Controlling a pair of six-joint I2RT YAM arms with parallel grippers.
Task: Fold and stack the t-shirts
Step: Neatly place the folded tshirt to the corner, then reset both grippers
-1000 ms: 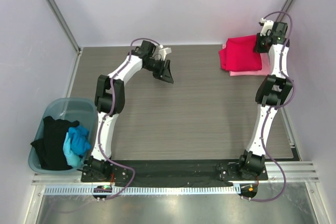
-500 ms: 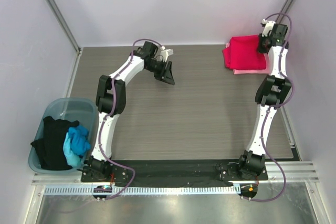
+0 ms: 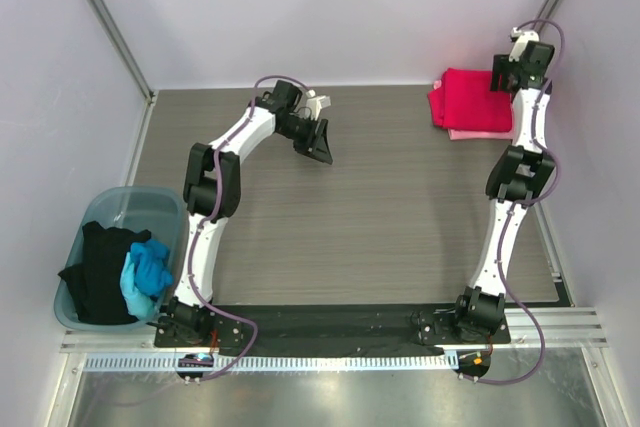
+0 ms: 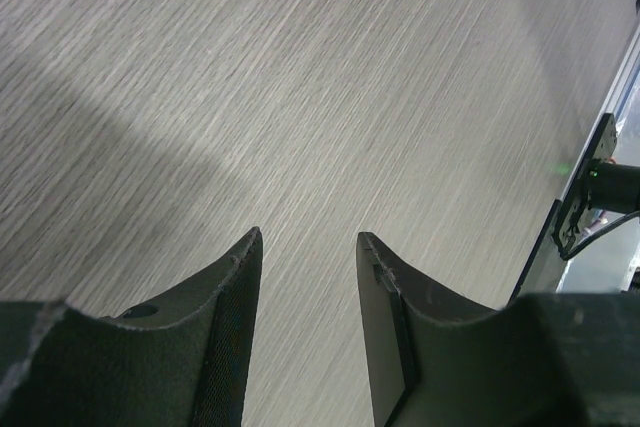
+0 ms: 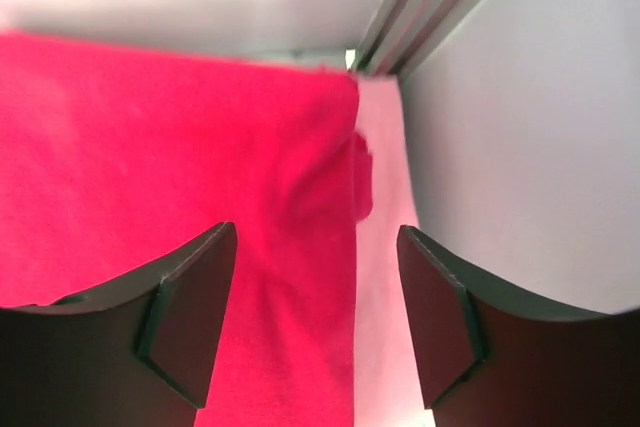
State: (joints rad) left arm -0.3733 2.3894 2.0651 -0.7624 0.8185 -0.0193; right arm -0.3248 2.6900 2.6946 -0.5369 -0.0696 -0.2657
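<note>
Now right fingers (image 5: 190,317) apart, gripping nothing, poised just above folded red t-shirt (image 5: 150,147). Pink t-shirt (image 5: 382,247) lies beneath it, edge showing beside one finger. Left fingers (image 4: 225,332) apart, empty, over counter (image 4: 300,97), well apart from both shirts.

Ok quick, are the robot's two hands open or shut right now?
Left gripper: open, empty.
Right gripper: open, above the red t-shirt, holding nothing.

My right tool (image 3: 499,77) at the right edge of the folded red shirt (image 3: 465,97), red shirt on the pink shirt (image 3: 478,133) at the surface's (image 3: 380,217) far right corner, my left tool (image 3: 319,140) over bare surface, black shirt (image 3: 98,272) and blue shirt (image 3: 146,272) in the bin (image 3: 125,203) at left.
</note>
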